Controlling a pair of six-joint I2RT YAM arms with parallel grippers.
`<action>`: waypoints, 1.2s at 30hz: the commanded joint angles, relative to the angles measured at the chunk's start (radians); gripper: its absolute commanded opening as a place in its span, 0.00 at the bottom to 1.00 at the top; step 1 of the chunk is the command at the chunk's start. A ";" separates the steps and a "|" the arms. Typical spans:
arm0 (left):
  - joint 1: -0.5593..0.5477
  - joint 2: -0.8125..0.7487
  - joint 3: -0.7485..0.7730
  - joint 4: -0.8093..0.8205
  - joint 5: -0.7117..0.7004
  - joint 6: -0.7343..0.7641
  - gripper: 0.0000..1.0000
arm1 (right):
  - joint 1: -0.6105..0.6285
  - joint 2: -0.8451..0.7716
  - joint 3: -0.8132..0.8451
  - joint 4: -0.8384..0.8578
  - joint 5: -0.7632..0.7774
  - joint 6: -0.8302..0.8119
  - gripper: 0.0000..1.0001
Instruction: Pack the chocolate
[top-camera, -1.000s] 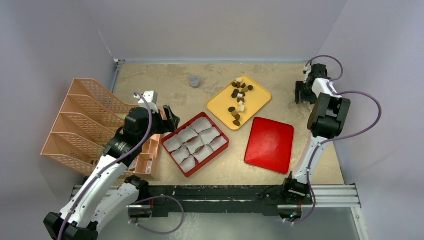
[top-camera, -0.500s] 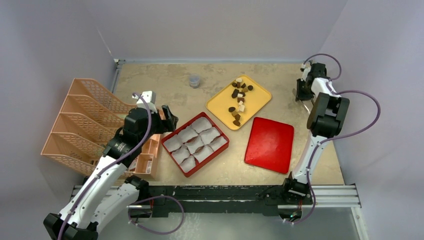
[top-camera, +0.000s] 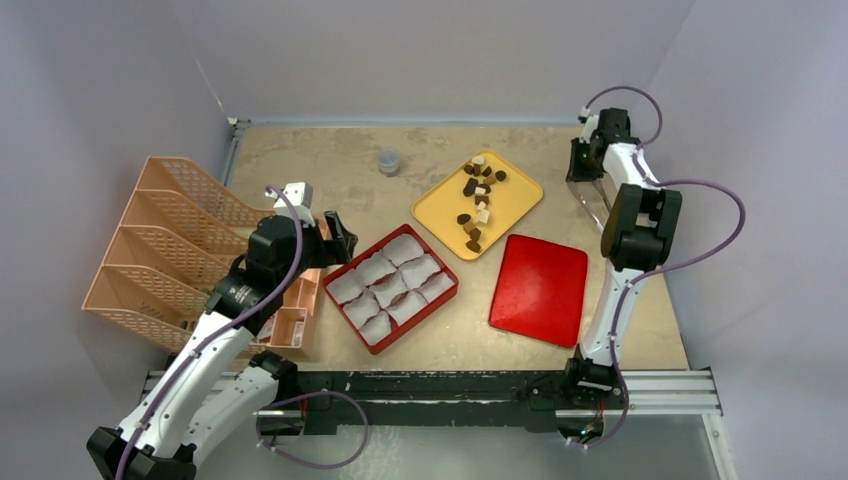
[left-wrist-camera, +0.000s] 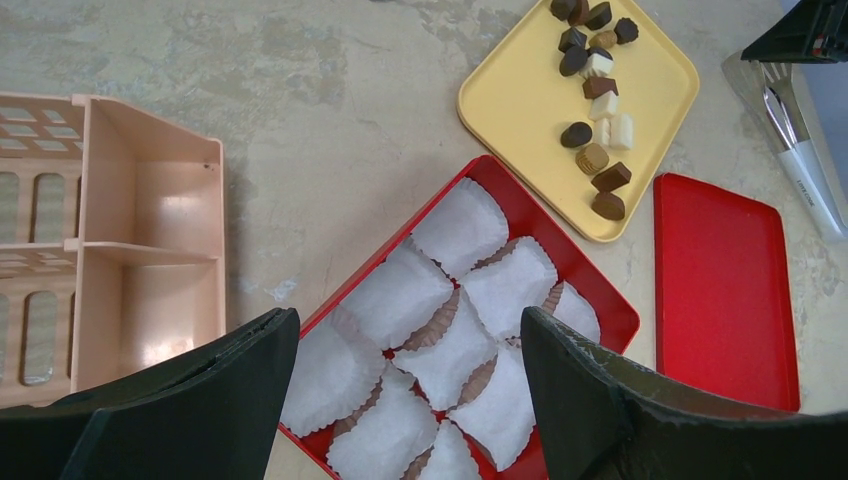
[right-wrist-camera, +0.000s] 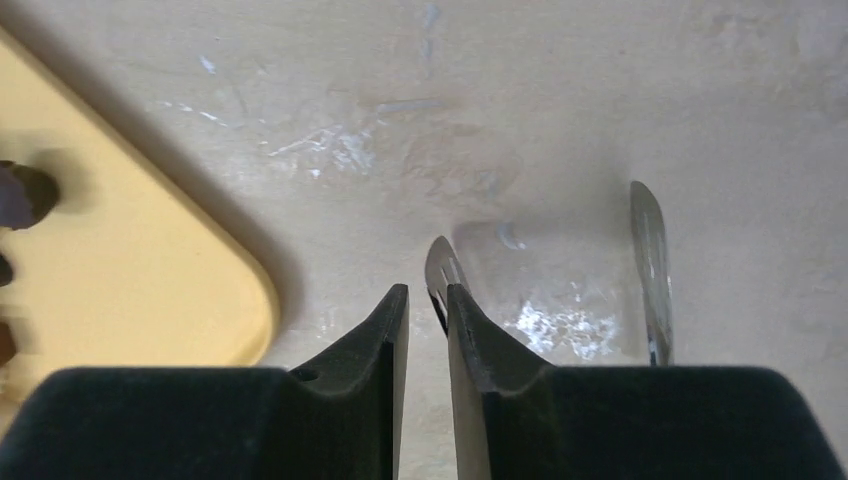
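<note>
Right gripper jaws nearly closed over one blade of the tongs, table's 2 o'clock; nothing between them yet, so seat deeper before lifting. Left gripper jaws spread, idle.

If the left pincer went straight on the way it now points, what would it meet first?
Probably the bare table top beyond the red box, straight ahead of the open left pincer. Nothing shows in between, though depth is unclear.

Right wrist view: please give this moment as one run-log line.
right fingers: nearly closed at one tongs arm, nothing gripped | left fingers: open near red box | chocolate: on yellow tray
</note>
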 joint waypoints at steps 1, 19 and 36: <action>0.006 -0.011 0.004 0.030 0.017 0.008 0.81 | -0.009 -0.032 0.021 -0.030 -0.069 0.050 0.26; 0.004 -0.022 -0.001 0.041 0.057 0.014 0.81 | -0.048 -0.298 -0.319 -0.036 0.154 -0.134 0.96; 0.004 0.084 0.007 0.066 0.096 0.027 0.80 | -0.123 -0.139 -0.253 -0.127 0.106 -0.162 0.99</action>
